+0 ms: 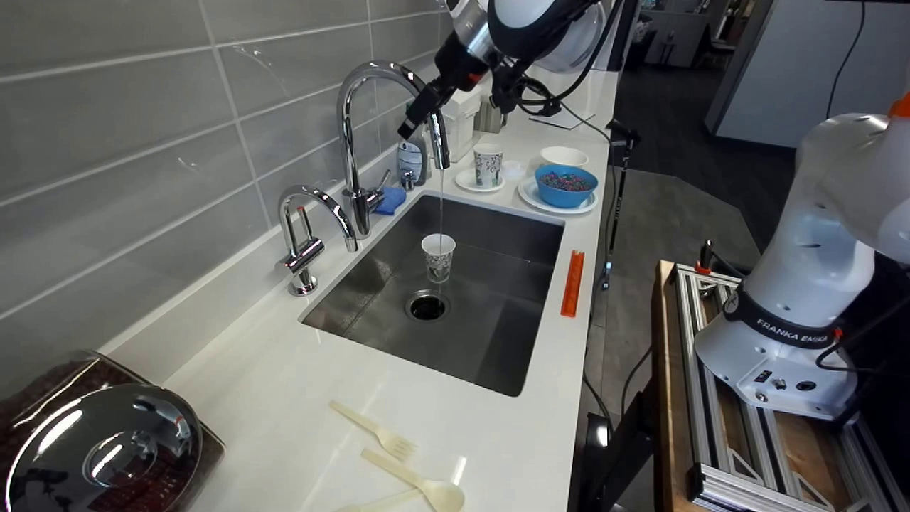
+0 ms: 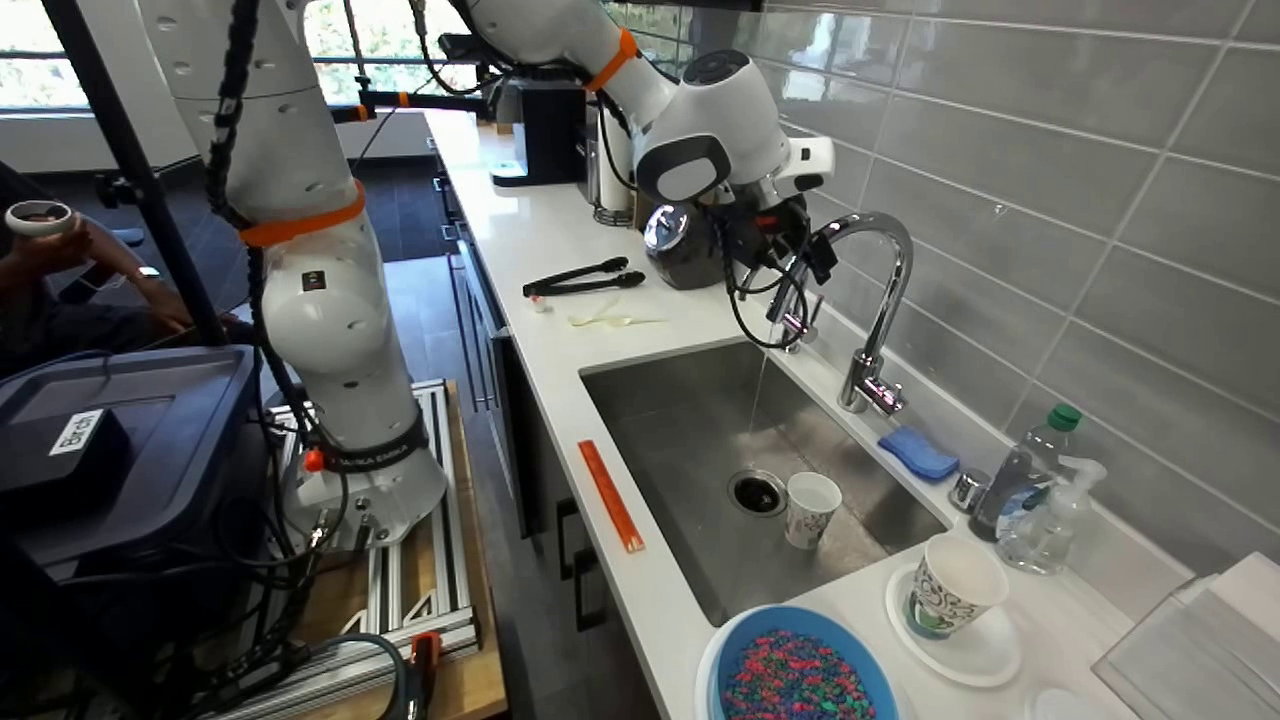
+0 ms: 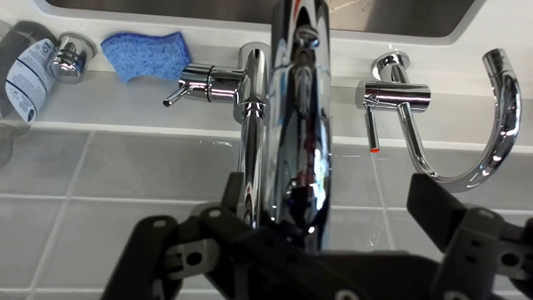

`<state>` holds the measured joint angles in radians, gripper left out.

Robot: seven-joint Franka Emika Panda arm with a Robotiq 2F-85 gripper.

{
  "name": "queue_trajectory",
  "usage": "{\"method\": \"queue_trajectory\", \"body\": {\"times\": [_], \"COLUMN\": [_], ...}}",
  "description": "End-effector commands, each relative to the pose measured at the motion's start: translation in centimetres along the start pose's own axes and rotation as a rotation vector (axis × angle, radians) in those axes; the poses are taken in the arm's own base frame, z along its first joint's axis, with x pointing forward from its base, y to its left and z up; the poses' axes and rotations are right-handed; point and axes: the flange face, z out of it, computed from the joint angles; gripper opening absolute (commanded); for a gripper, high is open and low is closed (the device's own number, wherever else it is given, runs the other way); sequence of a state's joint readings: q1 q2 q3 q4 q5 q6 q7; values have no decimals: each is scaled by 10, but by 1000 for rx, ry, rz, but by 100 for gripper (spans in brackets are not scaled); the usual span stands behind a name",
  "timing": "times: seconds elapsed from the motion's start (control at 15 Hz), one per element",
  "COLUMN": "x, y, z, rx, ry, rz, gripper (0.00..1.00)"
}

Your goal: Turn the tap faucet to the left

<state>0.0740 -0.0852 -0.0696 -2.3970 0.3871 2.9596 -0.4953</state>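
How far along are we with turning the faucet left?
Done: the gripper is at the tap faucet. In hand: the faucet shows between open jaws in the wrist view; contact and progress unclear. Remaining: probably swinging the spout, above the sink, leftward, then backing away.

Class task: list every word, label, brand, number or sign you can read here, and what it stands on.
"FRANKA EMIKA": on the dark band of the robot's base.
"Birch": on the white label of a black box.
Bottle label: too small and blurred to read.
Lettering on the black pole: too small.
Dark sticker on the arm: too small.
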Motion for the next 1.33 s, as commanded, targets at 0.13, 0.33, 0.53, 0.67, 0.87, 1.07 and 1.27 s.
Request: {"method": "queue_trajectory", "body": {"times": [0.13,0.33,0.53,0.67,0.87,1.07,1.27], "x": [3,3,-1,-5,-11,-20,-30], "y": [-13,-18,-13,-10,-9,-22,-43], "z": [5,6,2,-3,-14,-33,-58], "rx": [35,43,24,6,-26,-35,-23], "ry": [-52,-68,-84,-103,-161,-259,-373], "rz": [-27,-35,-27,-23,-20,-42,-51], "gripper": [100,100,100,100,100,100,100]}}
